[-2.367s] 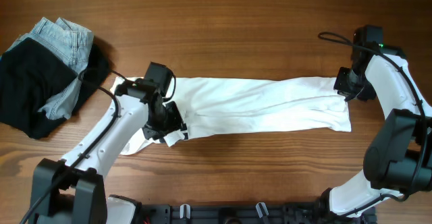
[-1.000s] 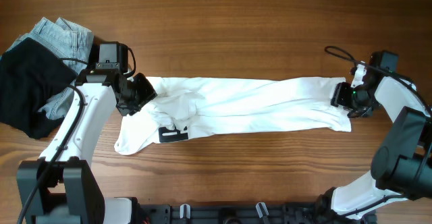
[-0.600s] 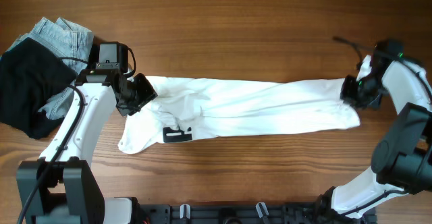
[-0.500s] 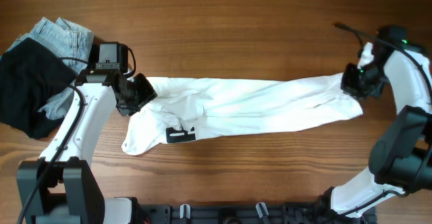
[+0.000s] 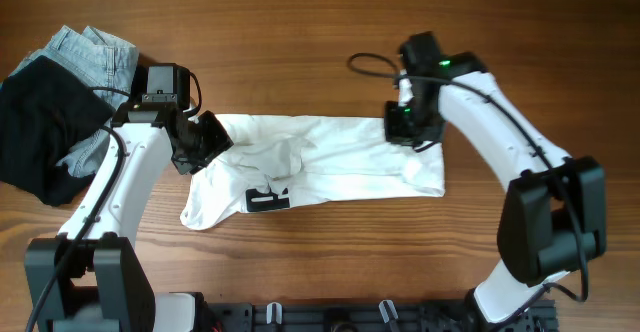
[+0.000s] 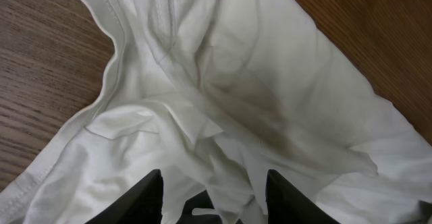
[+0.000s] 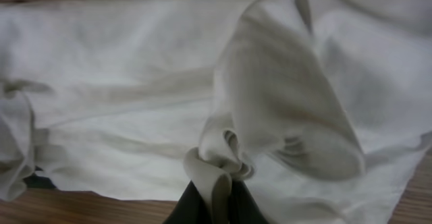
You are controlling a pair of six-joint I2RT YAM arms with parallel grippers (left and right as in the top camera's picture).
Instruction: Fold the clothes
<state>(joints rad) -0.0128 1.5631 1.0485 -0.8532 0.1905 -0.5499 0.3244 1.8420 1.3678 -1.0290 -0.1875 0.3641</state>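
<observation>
White T-shirt (image 5: 340,162) fold pinched between right jaws.

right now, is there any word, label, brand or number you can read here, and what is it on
No text can be read in any view.
Black block-stripe print on the large white cotton T-shirt: only bars show, too small to read as letters.
Crumpled black garment and light-blue denim piece: no label or writing shows.

No word or number can be read anywhere. The black block print (image 5: 265,200) at the edge of the white T-shirt (image 5: 340,157) shows only bars, no legible letters.
</observation>
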